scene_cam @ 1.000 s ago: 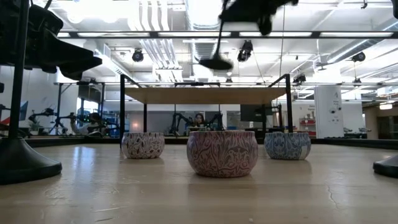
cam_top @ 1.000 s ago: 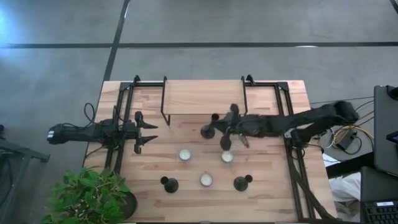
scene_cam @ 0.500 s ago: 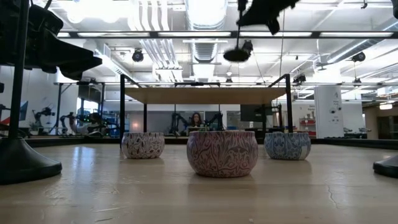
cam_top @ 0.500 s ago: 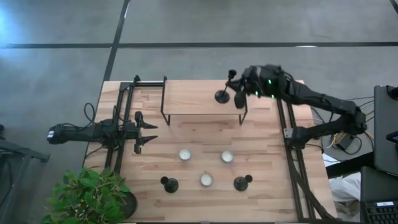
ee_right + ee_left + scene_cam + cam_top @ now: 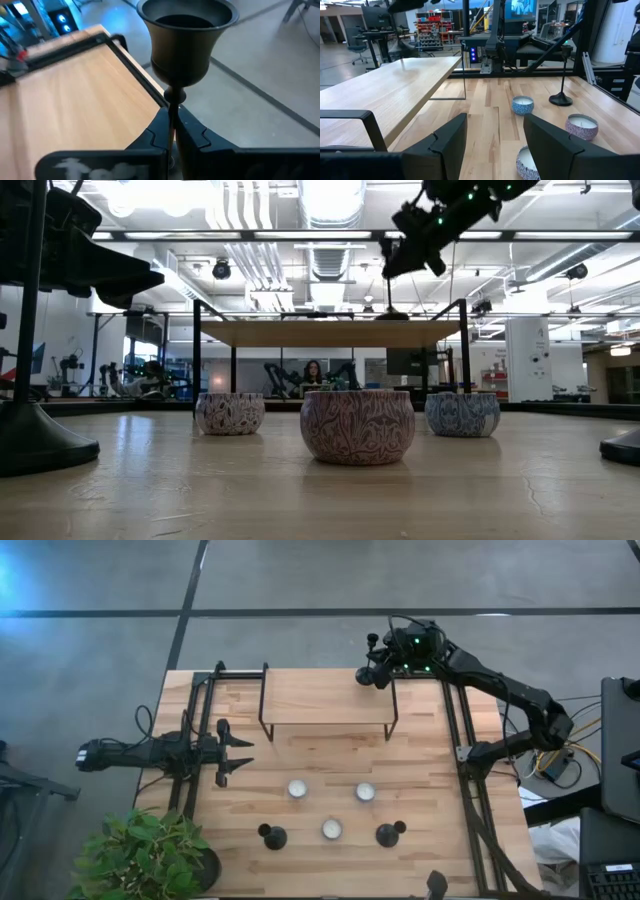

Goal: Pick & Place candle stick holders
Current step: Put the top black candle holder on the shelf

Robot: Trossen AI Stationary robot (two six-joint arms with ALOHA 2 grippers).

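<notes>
Fingers of my right gripper (image 5: 172, 131) pinch the thin stem of a black holder (image 5: 186, 37), jaws closed tight on it just under the cup. From above, that gripper (image 5: 385, 665) hangs over the far right corner of the raised wooden shelf (image 5: 320, 695), the holder (image 5: 370, 673) held in the air above the shelf's edge. In the low view the gripper (image 5: 400, 252) is up near the ceiling lights, above the shelf (image 5: 330, 332).

Two more holders stand on the table (image 5: 430, 780) near its front edge, well apart: one at left (image 5: 272, 836), one at right (image 5: 389, 834). Between and behind them sit three candle tins: one at front centre (image 5: 331, 829), one back left (image 5: 297, 788), one back right (image 5: 365, 791).

My left gripper (image 5: 238, 754) waits at the table's left side, level with the shelf's front legs, its jaws partly open and holding nothing. Its wrist view looks past both fingers (image 5: 451, 137) to the tins (image 5: 522, 104) and one holder (image 5: 561, 99) beyond.

A potted plant (image 5: 150, 855) sits at the front left corner.
</notes>
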